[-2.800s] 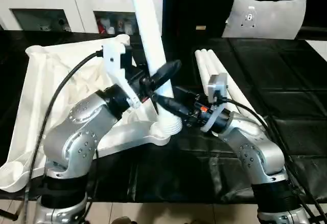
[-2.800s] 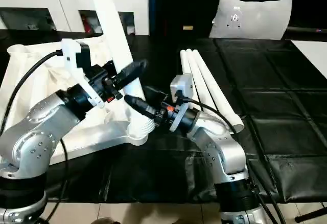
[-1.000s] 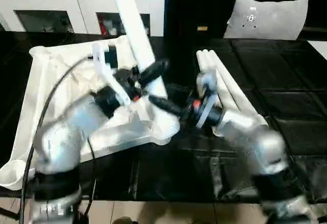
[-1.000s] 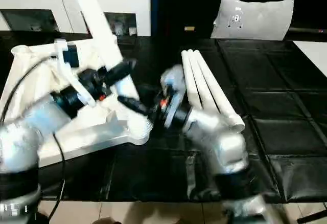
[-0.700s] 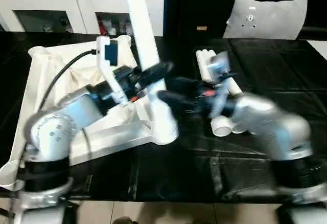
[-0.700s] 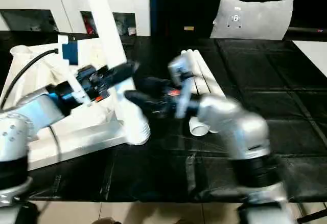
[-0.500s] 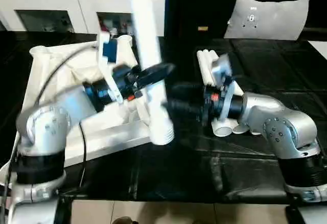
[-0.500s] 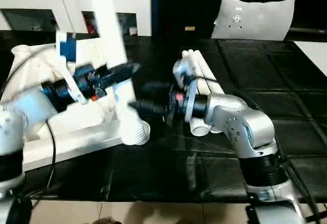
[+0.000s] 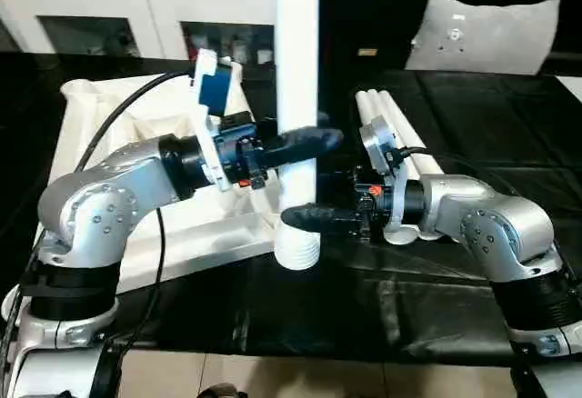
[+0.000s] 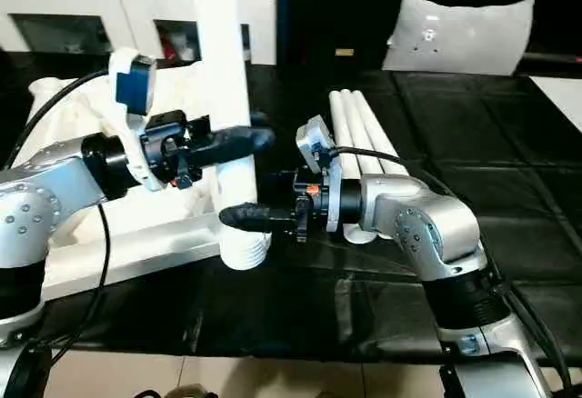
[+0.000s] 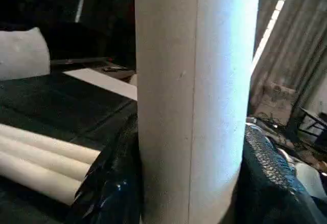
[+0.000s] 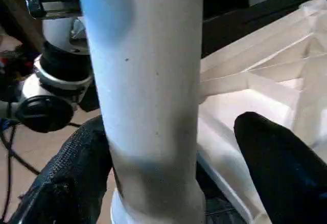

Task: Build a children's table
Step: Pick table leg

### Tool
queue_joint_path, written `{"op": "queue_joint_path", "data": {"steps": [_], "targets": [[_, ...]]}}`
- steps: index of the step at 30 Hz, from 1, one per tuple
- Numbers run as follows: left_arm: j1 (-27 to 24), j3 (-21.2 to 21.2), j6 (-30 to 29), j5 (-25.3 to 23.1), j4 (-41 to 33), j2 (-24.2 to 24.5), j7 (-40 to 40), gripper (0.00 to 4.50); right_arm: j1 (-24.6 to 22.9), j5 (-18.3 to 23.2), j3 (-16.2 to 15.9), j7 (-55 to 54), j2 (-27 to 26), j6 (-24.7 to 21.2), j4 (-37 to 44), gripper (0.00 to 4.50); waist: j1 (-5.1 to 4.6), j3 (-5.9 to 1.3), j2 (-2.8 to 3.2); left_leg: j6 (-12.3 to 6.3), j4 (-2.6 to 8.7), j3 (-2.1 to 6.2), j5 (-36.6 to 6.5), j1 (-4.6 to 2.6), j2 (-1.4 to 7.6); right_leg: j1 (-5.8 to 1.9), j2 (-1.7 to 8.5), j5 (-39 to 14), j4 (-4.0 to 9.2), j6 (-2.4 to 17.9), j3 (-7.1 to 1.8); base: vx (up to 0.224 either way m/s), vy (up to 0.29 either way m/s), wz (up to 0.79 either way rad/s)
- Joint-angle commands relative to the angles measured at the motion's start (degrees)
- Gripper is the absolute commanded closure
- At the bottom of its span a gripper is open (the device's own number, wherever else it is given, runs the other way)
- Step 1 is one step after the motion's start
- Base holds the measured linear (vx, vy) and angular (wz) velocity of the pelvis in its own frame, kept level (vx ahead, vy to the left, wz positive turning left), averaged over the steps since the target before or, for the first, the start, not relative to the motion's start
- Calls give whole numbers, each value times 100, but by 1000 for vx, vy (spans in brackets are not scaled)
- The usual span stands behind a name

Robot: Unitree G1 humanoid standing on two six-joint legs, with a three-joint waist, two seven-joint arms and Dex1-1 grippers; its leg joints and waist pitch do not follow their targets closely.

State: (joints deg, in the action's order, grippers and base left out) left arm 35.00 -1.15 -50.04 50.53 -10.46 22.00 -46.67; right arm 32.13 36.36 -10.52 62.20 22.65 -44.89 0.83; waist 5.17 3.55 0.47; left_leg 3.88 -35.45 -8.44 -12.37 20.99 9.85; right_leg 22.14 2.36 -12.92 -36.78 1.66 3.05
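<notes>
Beside the upright leg (image 9: pixel 296 98), three spare legs (image 9: pixel 400 134).

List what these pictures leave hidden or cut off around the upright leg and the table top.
- Upright leg: its upper end, cut off by the top edge in both eye views.
- Table top: near corner socket, hidden behind the leg's ribbed end.
- Left end effector: far finger, hidden behind the leg.

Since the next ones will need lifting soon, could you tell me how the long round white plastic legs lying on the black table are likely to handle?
The spare white plastic legs look stiff and straight. Being round and smooth, they may roll on the glossy black table or slip between fingers.
</notes>
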Motion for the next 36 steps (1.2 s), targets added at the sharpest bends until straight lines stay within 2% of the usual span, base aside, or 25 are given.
{"op": "queue_joint_path", "data": {"steps": [1,6,8,11,13,17,18,24,26,29,30,31,36], "targets": [[175,105,107,-100,13,13,-110,264,106,-5,-103,116,5,3,-46,62,9,-411,-30,-155,355,27,126,4,255,-359,517,-126,397,1131,-326,0,0,0],[238,219,180,-223,71,27,-197,264,126,-9,-137,188,-27,-34,-90,77,7,-414,-27,-141,357,31,117,3,259,-361,519,-90,395,1155,-319,0,0,0],[261,289,234,-319,107,58,-261,264,121,-15,-158,222,-24,-39,-96,113,7,-420,-16,-141,355,37,121,1,265,-363,520,-59,387,1148,-319,0,0,0],[261,352,259,-371,124,81,-345,264,103,22,-136,229,-29,-57,-116,123,7,-417,-23,-143,355,32,115,-1,259,-360,519,-67,391,1159,-318,0,0,0],[253,399,271,-400,118,103,-392,264,96,53,-121,236,-30,-67,-120,152,15,-418,0,-128,357,38,98,-5,267,-357,525,-96,387,1166,-319,0,0,0],[252,424,331,-456,145,63,-381,264,48,101,-114,289,-35,-112,-72,182,8,-421,-16,-128,355,37,104,3,263,-368,518,-31,386,1189,-318,0,0,0],[257,430,358,-498,163,61,-371,264,32,93,-133,299,-37,-112,-62,182,13,-422,10,-123,353,43,109,4,262,-368,519,-24,380,1193,-316,0,0,0],[307,382,410,-576,252,-12,-274,264,-53,23,-228,319,-35,-94,-58,242,13,-425,-5,-118,351,38,97,-3,263,-365,517,17,382,1213,-315,0,0,0],[317,390,427,-606,270,-1,-268,264,-84,7,-245,310,-42,-92,-69,247,14,-425,10,-114,351,39,75,0,263,-366,521,-1,388,1213,-315,0,0,0],[340,381,356,-577,284,4,-236,264,-80,-14,-242,311,-50,-95,-87,251,15,-423,3,-99,355,42,41,-2,266,-369,522,-36,386,1228,-314,0,0,0],[361,374,297,-563,295,9,-207,264,-74,-24,-237,305,-58,-91,-98,252,17,-422,29,-91,353,44,35,0,264,-365,521,-34,386,1232,-313,0,0,0],[370,376,275,-563,302,13,-198,264,-72,-30,-235,303,-62,-84,-106,253,11,-421,5,-89,355,41,23,-2,265,-367,519,-41,391,1230,-315,0,0,0],[418,333,28,-411,238,-53,-60,264,-122,-81,-233,241,-88,-34,-112,255,19,-420,9,-69,350,39,-1,0,259,-371,524,-136,393,1230,-315,0,0,0]]}}
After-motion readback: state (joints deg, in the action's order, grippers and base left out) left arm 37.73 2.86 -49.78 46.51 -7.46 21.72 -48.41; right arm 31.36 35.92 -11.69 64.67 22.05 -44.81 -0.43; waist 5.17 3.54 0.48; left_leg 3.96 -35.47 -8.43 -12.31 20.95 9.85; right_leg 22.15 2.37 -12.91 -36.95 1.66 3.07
